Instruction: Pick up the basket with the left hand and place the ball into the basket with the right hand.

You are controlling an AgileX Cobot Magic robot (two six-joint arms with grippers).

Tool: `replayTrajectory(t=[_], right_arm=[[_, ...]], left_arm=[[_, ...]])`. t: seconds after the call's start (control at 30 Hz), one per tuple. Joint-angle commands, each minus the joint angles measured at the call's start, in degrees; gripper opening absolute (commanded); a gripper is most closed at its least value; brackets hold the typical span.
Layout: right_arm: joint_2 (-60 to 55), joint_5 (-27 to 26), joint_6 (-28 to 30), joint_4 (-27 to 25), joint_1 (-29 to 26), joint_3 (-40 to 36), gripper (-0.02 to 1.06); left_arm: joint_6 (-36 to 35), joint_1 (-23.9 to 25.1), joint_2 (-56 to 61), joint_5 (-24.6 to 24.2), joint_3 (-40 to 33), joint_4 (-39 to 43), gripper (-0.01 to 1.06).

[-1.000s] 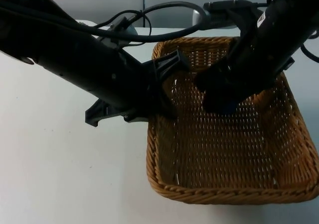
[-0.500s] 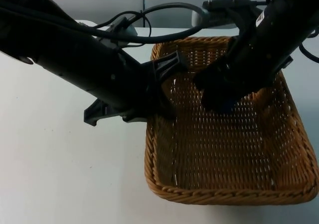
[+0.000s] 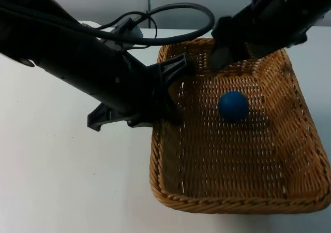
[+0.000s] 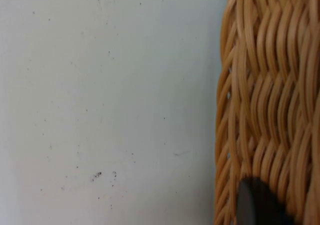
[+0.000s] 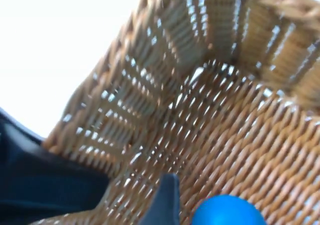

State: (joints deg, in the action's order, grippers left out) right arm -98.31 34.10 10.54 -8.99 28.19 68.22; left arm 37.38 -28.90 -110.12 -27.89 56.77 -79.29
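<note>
A blue ball [image 3: 233,105] is seen lying on the woven floor of a wicker basket [image 3: 170,199], apart from its walls and toward the far end. The basket's left wall is pinched by the left gripper [image 3: 168,96], the rim being clamped between its fingers. The right gripper [image 3: 227,54] is held above the basket's far rim; whether its fingers are spread cannot be told. The white table [image 3: 62,176] lies beneath.

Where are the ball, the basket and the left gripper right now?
ball [image 3: 233,105], top view, its middle.
basket [image 3: 235,203], top view, its near rim.
left gripper [image 3: 168,96], top view, at the basket's left wall.
</note>
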Motion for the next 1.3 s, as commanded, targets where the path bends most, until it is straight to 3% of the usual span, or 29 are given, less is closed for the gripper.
replayTrajectory(t=[0.0, 0.33, 0.6, 0.93, 1.27], right_arm=[[3.8, 0.4, -0.1, 0.7, 0.2, -0.1, 0.78], [19.5, 2.1, -0.1, 1.6, 0.2, -0.1, 0.78], [28.9, 5.3, -0.1, 1.6, 0.2, -0.1, 0.78], [32.4, 9.1, 0.6, 1.6, 0.2, -0.2, 0.78], [32.4, 10.2, 0.9, 1.6, 0.2, -0.2, 0.78]], left_arm=[[-0.3, -0.6, 0.4, -1.3, 0.6, -1.1, 0.15], [-0.4, -0.6, 0.4, -0.1, 0.6, -2.3, 0.15], [-0.4, -0.6, -0.3, 3.6, 1.2, -3.2, 0.15], [-0.3, -0.6, -6.9, 2.3, 7.5, -3.4, 0.15], [-0.3, -0.6, -13.3, 2.6, 9.2, -3.2, 0.15]])
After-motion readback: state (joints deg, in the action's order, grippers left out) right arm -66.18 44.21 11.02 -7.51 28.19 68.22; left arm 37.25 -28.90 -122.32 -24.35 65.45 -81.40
